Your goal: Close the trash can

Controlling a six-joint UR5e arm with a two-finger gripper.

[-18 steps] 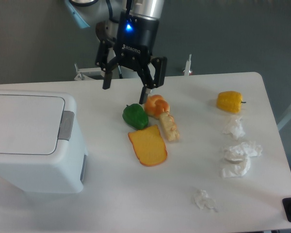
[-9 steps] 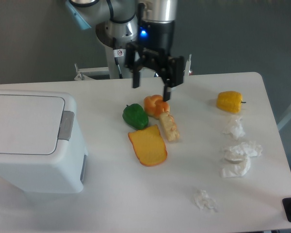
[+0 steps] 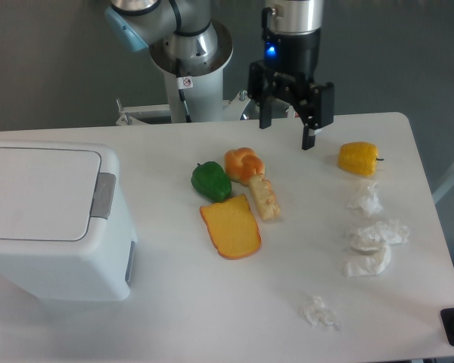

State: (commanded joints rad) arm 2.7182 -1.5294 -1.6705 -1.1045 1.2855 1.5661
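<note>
Your trash can [image 3: 49, 219] sits at the desk's [image 3: 174, 318] left edge, its flat lid [image 3: 34, 193] lying down flush (grey latch tab facing the food). Your claw [image 3: 287, 134] hangs spread wide and empty above the far side of the desk, between the orange bun [image 3: 244, 164] and the yellow pepper [image 3: 359, 158].
</note>
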